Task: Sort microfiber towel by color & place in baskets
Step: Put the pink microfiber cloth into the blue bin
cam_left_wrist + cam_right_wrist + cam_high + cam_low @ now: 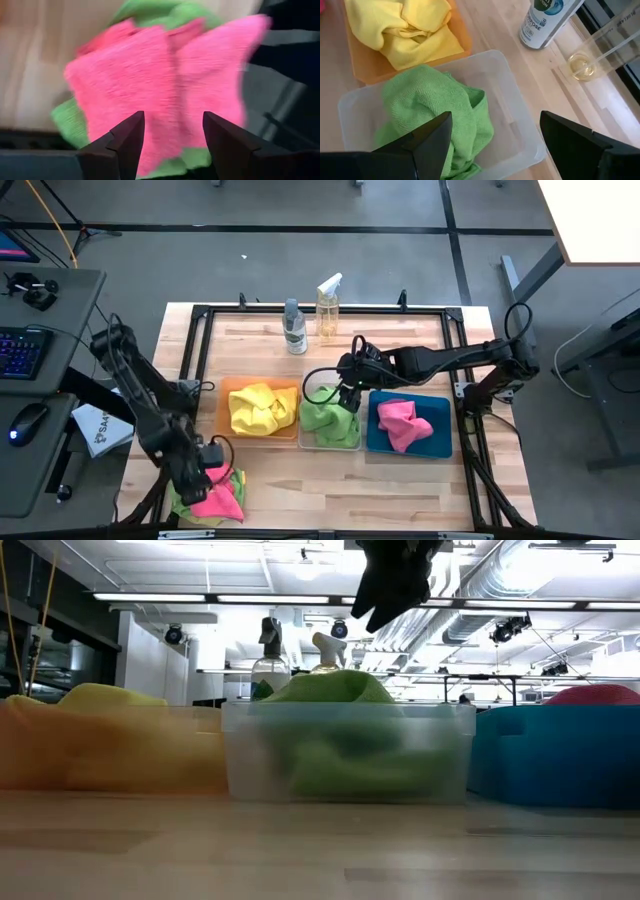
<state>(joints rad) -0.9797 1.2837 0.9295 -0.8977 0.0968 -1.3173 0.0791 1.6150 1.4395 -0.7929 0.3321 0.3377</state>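
A pink towel point(222, 500) lies on top of a lime green one point(183, 502) in a small pile at the table's near left corner. My left gripper point(207, 478) hovers over this pile, open, its fingers on either side of the pink towel point(160, 80) without touching it. My right gripper point(349, 394) is open and empty above the clear basket point(352, 442), which holds green towels point(435, 107). The orange basket point(228, 388) holds yellow towels point(260, 408). The blue basket point(440, 442) holds a pink towel point(402, 423).
Two spray bottles point(295, 328) point(328, 308) stand at the table's far edge, behind the baskets. The three baskets sit side by side across the table's middle. Bare wood shows in front of the baskets point(360, 485). A desk with a keyboard stands off the table's left.
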